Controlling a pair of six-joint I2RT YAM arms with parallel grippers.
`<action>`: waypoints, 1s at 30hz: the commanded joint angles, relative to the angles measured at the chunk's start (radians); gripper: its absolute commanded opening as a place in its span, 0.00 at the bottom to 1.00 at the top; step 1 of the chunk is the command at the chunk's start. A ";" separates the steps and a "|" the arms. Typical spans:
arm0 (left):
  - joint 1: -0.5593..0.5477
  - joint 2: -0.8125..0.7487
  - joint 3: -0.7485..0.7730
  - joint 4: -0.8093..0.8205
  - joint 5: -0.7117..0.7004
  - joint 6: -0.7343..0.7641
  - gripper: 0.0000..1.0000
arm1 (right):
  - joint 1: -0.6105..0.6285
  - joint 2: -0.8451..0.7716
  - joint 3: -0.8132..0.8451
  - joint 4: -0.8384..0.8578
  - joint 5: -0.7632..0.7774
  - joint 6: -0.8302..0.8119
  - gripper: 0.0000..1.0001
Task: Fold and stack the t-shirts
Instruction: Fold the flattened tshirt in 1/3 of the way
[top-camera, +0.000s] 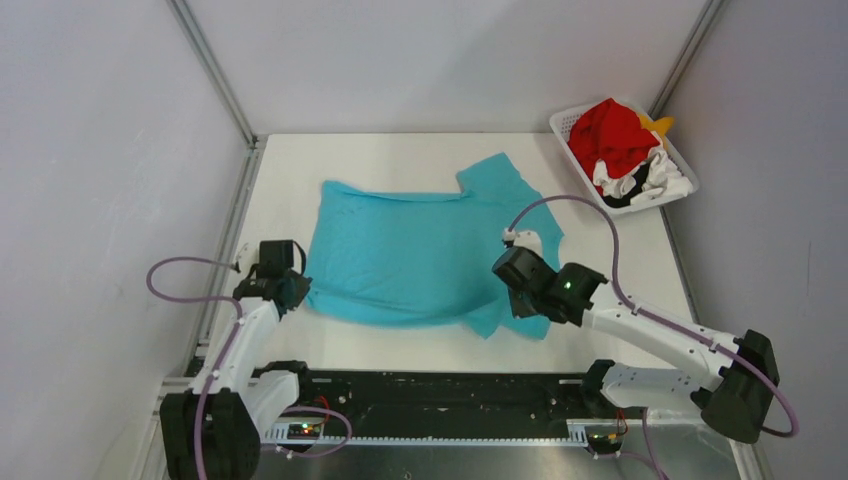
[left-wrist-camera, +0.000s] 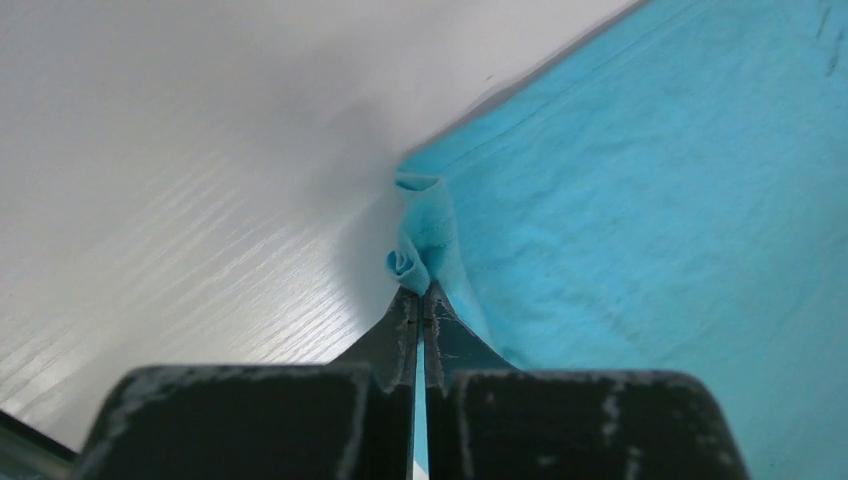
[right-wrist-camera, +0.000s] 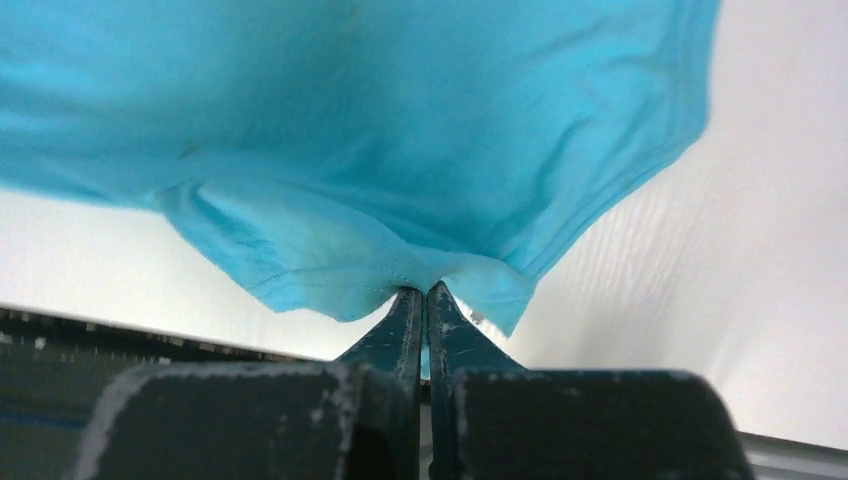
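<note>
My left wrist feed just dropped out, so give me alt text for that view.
The left hand is shut on a small bunched corner of the teal t-shirt, seen from close above the table. The shirt spreads away to the right, and the bare white table fills the left.

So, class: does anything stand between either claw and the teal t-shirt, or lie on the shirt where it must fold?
Nothing visible does. The left claw and right claw are each shut on an edge of the teal t-shirt, whose top is bare; the basket sits apart at far right.
</note>
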 joint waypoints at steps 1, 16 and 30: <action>0.005 0.077 0.091 0.049 -0.018 0.026 0.00 | -0.115 0.032 0.083 0.051 0.073 -0.122 0.00; 0.005 0.351 0.299 0.070 -0.069 0.049 0.00 | -0.312 0.219 0.249 0.186 0.008 -0.360 0.00; 0.027 0.551 0.422 0.063 -0.047 0.005 0.00 | -0.541 0.448 0.354 0.231 -0.239 -0.592 0.00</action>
